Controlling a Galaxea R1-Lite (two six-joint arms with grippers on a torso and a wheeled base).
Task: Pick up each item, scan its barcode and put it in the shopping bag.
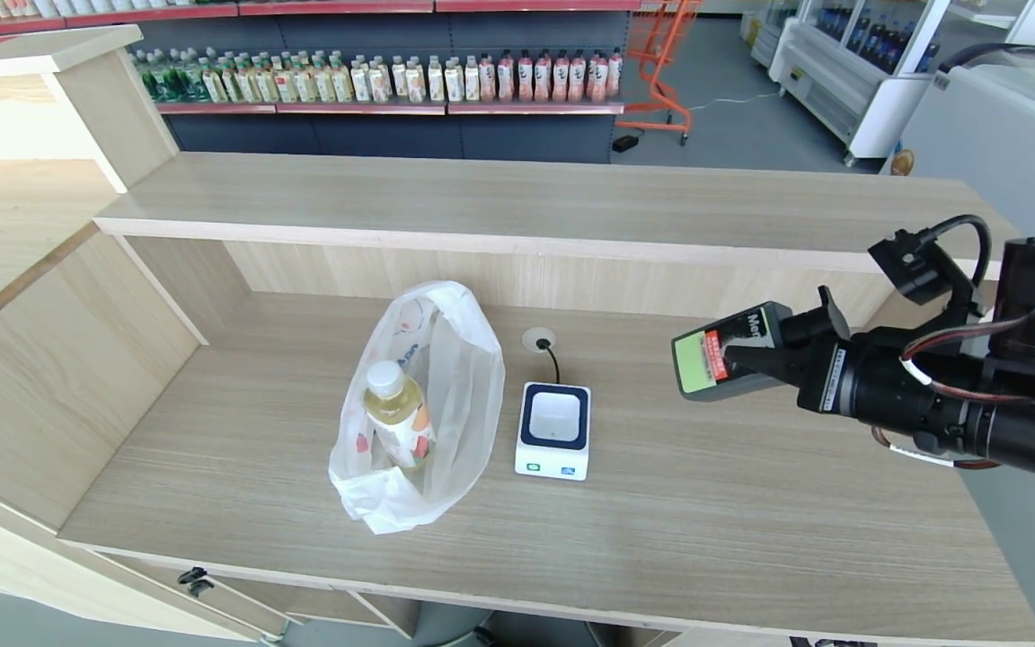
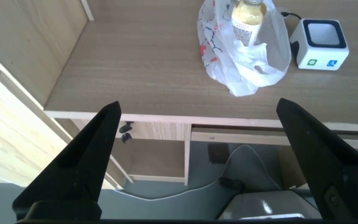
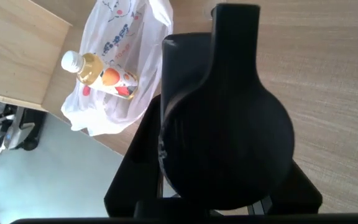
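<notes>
Head view: a small hard-edged carton with a green end face is held clamped in the right gripper, aloft and well right of the glossy white scanner. A scan could be missed if the barcode is covered by the fingers. The thin, crinkled shopping bag, with a bottle inside, could be snagged at its slack mouth. The left gripper is held spread apart.

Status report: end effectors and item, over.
Right end effector shut on box, raised right of scanner. Left end effector open, empty. Bottle already in bag. Nothing between box and scanner.
</notes>
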